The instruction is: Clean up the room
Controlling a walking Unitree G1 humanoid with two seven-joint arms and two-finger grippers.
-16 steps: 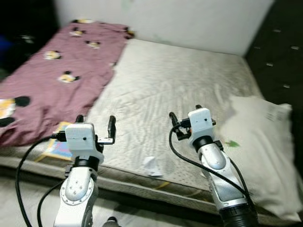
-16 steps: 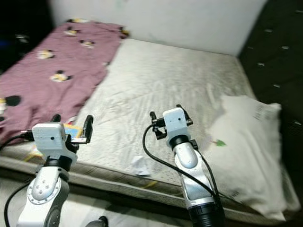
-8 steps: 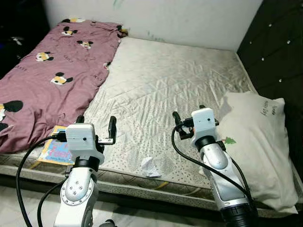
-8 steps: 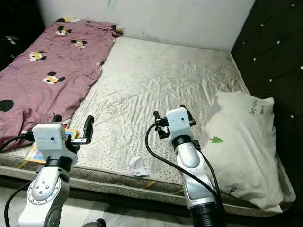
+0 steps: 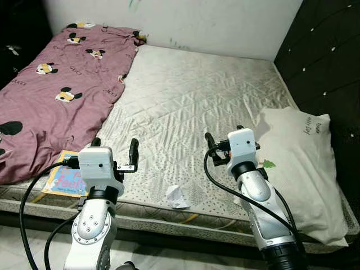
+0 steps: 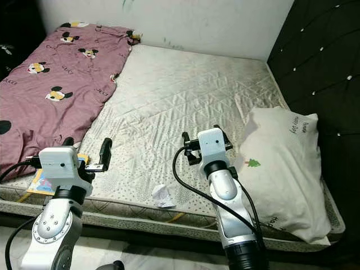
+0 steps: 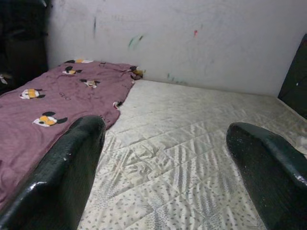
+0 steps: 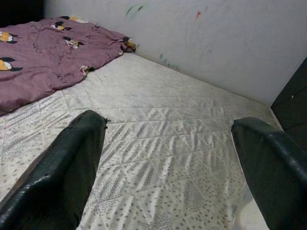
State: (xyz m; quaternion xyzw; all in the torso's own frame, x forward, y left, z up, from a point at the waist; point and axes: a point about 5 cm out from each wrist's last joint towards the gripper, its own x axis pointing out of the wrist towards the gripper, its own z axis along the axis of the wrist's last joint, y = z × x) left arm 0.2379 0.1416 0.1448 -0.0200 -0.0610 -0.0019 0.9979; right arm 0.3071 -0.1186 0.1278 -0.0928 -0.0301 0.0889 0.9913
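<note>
A crumpled white paper (image 5: 176,197) lies on the bare mattress (image 5: 191,101) near its front edge, between my two arms. A colourful booklet (image 5: 63,180) lies beside the purple cartoon-mouse blanket (image 5: 50,84) at the front left. My left gripper (image 5: 114,147) is held up, open and empty, above the mattress's front edge, just right of the booklet. My right gripper (image 5: 224,138) is raised and open too, holding nothing, left of the white pillow (image 5: 301,169). Both wrist views look between spread black fingers (image 7: 57,177) (image 8: 62,172) across the mattress toward the wall.
The bed runs back to a white wall (image 5: 197,22) with small coloured marks. A dark tufted headboard (image 5: 326,56) lines the right side. The blanket covers the left third of the bed. A strip of pale floor (image 5: 34,247) shows before the bed.
The whole picture has sharpened and shifted slightly, so the camera has moved. Both arms hold the same pose with fingers still spread. Nothing on the bed has moved.
</note>
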